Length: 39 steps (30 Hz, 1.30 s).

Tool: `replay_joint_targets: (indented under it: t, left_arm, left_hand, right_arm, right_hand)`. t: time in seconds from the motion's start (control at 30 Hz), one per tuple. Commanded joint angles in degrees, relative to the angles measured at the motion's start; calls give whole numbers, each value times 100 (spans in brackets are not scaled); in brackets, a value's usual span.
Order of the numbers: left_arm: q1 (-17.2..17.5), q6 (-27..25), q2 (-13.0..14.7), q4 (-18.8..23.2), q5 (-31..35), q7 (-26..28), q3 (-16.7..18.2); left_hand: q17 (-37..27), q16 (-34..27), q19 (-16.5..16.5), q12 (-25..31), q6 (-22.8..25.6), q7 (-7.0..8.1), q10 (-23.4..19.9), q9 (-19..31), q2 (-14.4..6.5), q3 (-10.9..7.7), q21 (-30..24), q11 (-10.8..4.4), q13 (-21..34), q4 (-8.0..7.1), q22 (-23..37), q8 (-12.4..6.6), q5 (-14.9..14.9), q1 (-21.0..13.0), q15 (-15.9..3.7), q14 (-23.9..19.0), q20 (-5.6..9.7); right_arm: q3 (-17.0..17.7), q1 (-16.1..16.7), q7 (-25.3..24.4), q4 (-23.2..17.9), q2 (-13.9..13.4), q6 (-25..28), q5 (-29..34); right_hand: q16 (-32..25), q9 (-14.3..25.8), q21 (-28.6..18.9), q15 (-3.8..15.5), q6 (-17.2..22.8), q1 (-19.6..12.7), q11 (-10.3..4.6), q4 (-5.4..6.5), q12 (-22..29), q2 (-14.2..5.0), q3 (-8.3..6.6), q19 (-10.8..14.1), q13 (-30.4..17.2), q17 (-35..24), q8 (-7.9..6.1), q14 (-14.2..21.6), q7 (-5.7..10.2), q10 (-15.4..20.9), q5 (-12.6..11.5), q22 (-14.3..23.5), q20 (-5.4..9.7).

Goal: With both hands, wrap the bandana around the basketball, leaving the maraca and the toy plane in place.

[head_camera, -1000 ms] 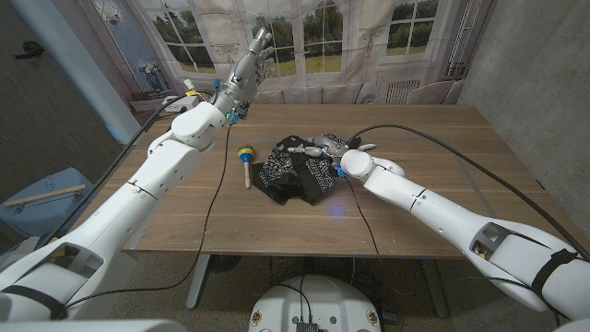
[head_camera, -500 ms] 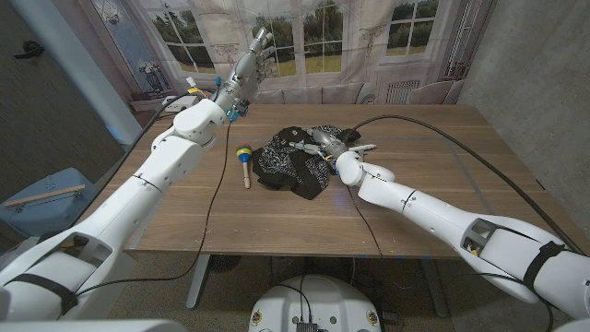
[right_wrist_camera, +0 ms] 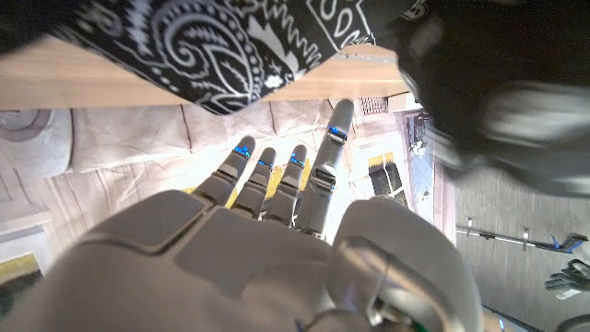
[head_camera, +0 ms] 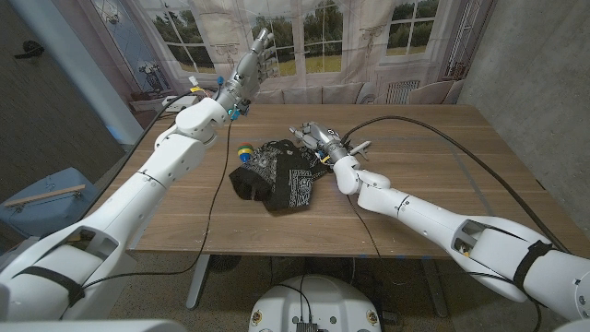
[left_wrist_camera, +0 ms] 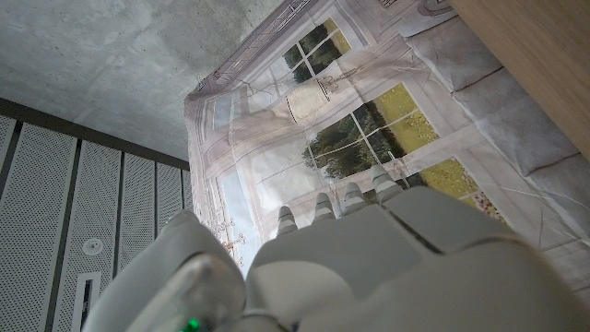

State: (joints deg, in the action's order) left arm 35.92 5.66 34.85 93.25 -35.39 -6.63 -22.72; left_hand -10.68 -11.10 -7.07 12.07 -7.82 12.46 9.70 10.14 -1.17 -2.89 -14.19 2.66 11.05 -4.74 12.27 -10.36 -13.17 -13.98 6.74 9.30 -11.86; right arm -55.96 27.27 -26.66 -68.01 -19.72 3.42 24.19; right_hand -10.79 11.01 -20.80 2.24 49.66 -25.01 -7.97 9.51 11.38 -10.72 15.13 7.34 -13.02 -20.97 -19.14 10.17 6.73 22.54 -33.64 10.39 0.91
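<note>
Our right hand [head_camera: 318,138] hovered unclenched beside the bandana [head_camera: 277,177] heaped mid-table over the ball; our left hand [head_camera: 249,69] was raised, empty. The cloth touched the maraca [head_camera: 244,151]; further dragging could displace it.

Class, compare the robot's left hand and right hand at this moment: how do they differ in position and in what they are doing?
1. The left hand is raised high above the table's far edge; the right hand is low over the table.
2. The left hand is far from the bandana; the right hand is at the bandana's far edge.
3. The left hand holds nothing, its fingers apart; the right hand is opening, not gripping the cloth.

Both are pale, multi-fingered hands.
</note>
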Motion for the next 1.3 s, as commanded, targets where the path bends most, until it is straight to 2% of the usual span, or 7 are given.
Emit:
replay_joint_targets:
  t: [0.03,0.07,0.13,0.37,0.73,1.2,1.3]
  left_arm:
    - [-41,8,-19,-18,35,-29,-41]
    - [-44,9,-16,-20,35,-39,-43]
    - [-33,9,-20,-4,37,-18,-39]
    - [-6,14,-27,55,169,144,-57]
    - [182,-214,114,547,1231,1222,-143]
    - [654,-472,370,1169,2181,2027,-55]
    - [800,-476,413,1272,2308,2151,-1]
  left_hand:
    - [-5,-10,-41,0,-56,1,58,14,-61,-3,-1,-29,28,2,7,-3,-24,3,-39,-27,-30]
    - [-5,-11,-42,1,-56,1,57,14,-63,-3,-1,-35,28,3,7,-4,-24,2,-38,-31,-31]
    - [-5,-10,-43,1,-59,1,59,14,-67,-4,0,-42,29,5,7,-6,-23,0,-35,-32,-31]
    - [-4,-10,-42,7,-91,1,51,14,-75,-5,-1,-45,29,10,8,2,-22,-4,-38,-37,-31]
    - [-3,-17,47,73,2,-15,-119,13,-96,-1,-36,-66,27,22,11,-46,-17,-10,-78,-75,-23]
    - [2,-24,145,152,292,-26,-377,12,-108,10,-67,-78,21,54,7,-128,-9,-28,-144,-154,45]
    - [3,-25,148,158,348,-23,-406,12,-114,11,-66,-100,20,58,6,-140,-7,-30,-161,-168,47]
  right_arm:
    - [-239,-140,-383,328,88,51,711]
    - [-265,-133,-463,324,90,114,798]
    - [-255,-103,-618,340,108,129,841]
    - [-190,-94,-778,358,77,40,829]
    - [21,-111,-1285,365,16,-323,783]
    - [380,-11,-1525,-76,-212,-574,650]
    - [523,43,-1448,-145,-252,-799,436]
  right_hand:
    - [-36,8,331,584,-2616,-623,-58,-195,-78,93,25,-64,46,371,971,-623,576,-1120,-114,1,-137]
    - [-39,6,411,561,-3231,-741,-46,-214,-88,115,60,-92,51,423,966,-785,585,-1376,-113,3,-131]
    - [-31,6,450,539,-3532,-818,-77,-226,-89,107,70,-89,54,451,958,-908,584,-1530,-113,4,-134]
    - [-78,8,445,509,-3792,-909,7,-209,-53,65,64,85,59,490,922,-936,480,-1624,-112,6,-39]
    - [-266,17,352,562,-3476,-545,55,57,100,-37,93,520,68,519,739,-544,447,-1296,-37,21,72]
    - [-336,12,304,603,-3353,-416,93,60,146,-23,73,759,77,553,724,-315,449,-1108,5,16,93]
    - [-359,6,284,538,-3291,-463,201,-13,173,17,46,892,82,599,716,-175,406,-986,59,10,-26]
